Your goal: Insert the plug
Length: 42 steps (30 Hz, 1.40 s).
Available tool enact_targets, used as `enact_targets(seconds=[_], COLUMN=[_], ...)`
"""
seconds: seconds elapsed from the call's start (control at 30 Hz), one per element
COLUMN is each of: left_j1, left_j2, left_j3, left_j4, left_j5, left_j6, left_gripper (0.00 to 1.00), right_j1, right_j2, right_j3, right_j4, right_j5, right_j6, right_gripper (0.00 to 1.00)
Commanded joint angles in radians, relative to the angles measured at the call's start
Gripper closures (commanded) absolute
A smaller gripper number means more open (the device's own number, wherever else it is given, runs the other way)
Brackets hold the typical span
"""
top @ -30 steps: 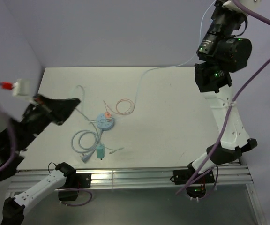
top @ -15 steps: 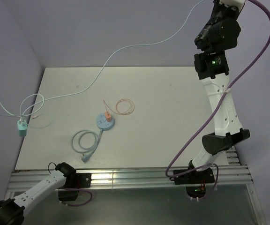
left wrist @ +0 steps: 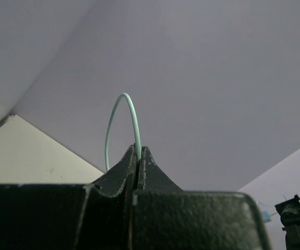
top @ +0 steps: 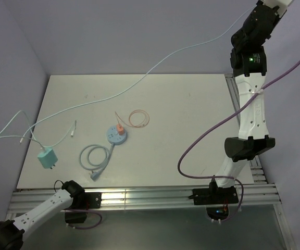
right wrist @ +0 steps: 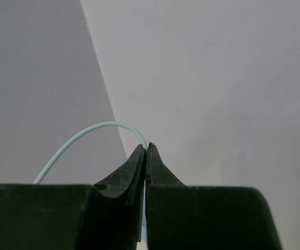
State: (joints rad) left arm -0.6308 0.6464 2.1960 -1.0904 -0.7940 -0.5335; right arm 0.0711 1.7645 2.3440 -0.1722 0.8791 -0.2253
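Jaws of the left gripper (left wrist: 138, 151) are clenched on a thin pale cable (left wrist: 123, 95), and the right gripper (right wrist: 146, 148) pinches the same kind of cable (both held high off the table (top: 191, 130)). A teal plug (top: 47, 158) hangs in the air near the table's left edge, well apart from the round blue socket (top: 115, 135).

teal plug (top: 47, 158): 1 | round socket (top: 115, 136): 1 | cables (top: 82, 156): 3 | arms (top: 249, 120): 2
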Motion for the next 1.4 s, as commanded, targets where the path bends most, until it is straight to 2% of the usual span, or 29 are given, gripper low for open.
enact_targets(seconds=[0.0,0.13,0.3,0.5,0.67,0.8,0.97,1.1,1.2,1.23,1.37], left_j1=[-0.04,-0.073,-0.107,-0.115,-0.118,-0.125,-0.144,-0.152,-0.162,-0.164,-0.187], left_j2=[-0.016,-0.053,-0.034,-0.062,-0.143,-0.129,-0.185,-0.171,-0.154,-0.143,0.003], left_j3=[0.048,-0.024,-0.059,0.008,0.036,0.096,-0.093,-0.205,-0.358,-0.425,-0.508], left_j4=[-0.051,-0.013,-0.028,-0.094,-0.026,-0.074,0.007,0.075,0.205,0.234,0.339], left_j5=[-0.122,-0.088,-0.071,-0.212,-0.05,0.085,0.183,0.259,0.34,0.348,0.374], left_j6=[0.037,0.043,0.038,0.023,0.148,0.194,0.178,0.159,0.144,0.133,0.09], left_gripper=[1.0,1.0,1.0,1.0,1.0,1.0,1.0,1.0,1.0,1.0,1.0], right_j1=[-0.046,-0.063,-0.091,-0.158,-0.22,-0.225,-0.218,-0.174,-0.119,-0.099,0.002], right_j2=[-0.007,-0.031,-0.008,0.032,-0.026,-0.011,-0.053,-0.057,-0.095,-0.121,-0.183], right_j3=[0.064,0.0,0.072,0.141,0.006,0.04,-0.035,-0.035,-0.087,-0.121,-0.172], right_j4=[-0.068,-0.053,-0.135,-0.228,-0.191,-0.213,-0.168,-0.153,-0.119,-0.112,-0.125], right_j5=[-0.027,-0.049,-0.088,-0.094,-0.163,-0.203,-0.317,-0.419,-0.508,-0.515,-0.554], right_j6=[0.139,0.153,0.219,0.32,0.386,0.382,0.396,0.371,0.34,0.333,0.346], right_gripper=[1.0,1.0,1.0,1.0,1.0,1.0,1.0,1.0,1.0,1.0,1.0])
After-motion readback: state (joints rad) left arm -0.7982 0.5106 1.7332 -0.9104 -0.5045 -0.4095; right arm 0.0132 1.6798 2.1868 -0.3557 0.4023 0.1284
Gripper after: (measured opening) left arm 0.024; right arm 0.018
